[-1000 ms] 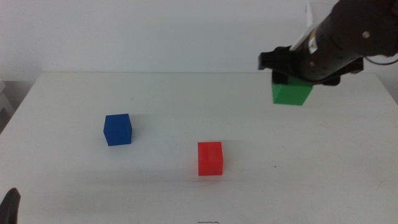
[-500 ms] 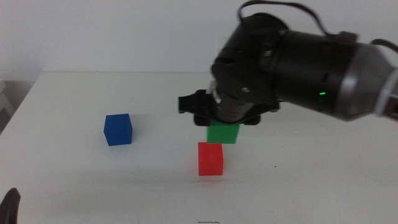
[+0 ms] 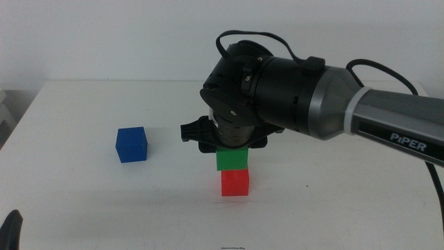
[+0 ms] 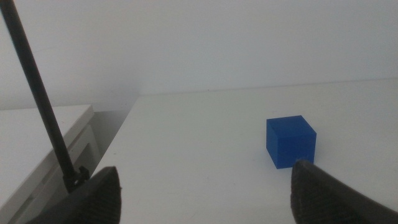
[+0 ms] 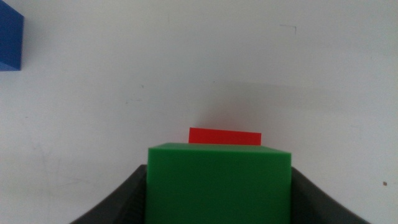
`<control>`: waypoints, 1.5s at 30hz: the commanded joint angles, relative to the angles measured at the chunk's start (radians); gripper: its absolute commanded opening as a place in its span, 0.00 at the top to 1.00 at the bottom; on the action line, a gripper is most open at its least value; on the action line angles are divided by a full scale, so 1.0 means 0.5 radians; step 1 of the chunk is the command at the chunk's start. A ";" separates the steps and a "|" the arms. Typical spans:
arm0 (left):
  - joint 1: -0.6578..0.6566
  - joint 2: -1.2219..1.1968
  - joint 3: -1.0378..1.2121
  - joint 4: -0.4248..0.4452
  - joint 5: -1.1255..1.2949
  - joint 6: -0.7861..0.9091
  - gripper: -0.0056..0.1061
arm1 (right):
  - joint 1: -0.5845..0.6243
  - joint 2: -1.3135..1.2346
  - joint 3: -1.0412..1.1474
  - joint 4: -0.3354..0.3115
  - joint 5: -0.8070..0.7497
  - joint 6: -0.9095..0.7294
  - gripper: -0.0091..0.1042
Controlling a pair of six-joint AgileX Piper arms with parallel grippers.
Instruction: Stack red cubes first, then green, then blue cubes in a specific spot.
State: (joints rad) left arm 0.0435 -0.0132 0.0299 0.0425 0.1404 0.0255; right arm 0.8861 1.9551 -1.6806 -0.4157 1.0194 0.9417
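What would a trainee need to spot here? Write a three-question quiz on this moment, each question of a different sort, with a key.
1. True or false: the green cube sits over the red cube, between the right gripper's jaws.
2. Which cube lies alone on the table? A. red B. green C. blue
3. Fill in: the left gripper waits by the table's near edge, its jaws ____, with the blue cube ahead of it.

Key: 1 true; 2 C; 3 open.
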 commanded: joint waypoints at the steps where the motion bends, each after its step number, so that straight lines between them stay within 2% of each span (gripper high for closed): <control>1: -0.001 -0.034 -0.007 -0.021 -0.159 -0.009 0.11 | -0.025 -0.088 -0.073 -0.094 -0.050 -0.027 0.93; 36: -0.001 -0.034 -0.007 -0.021 -0.159 -0.009 0.11 | -0.111 0.097 -0.073 -0.024 -0.113 -0.030 0.93; 45: -0.001 -0.034 -0.007 -0.021 -0.159 -0.009 0.11 | -0.113 0.119 -0.073 0.039 -0.130 -0.102 0.93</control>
State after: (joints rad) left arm 0.0435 -0.0132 0.0299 0.0425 0.1404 0.0255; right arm 0.8385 2.0622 -1.6910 -0.3867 0.9718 0.9060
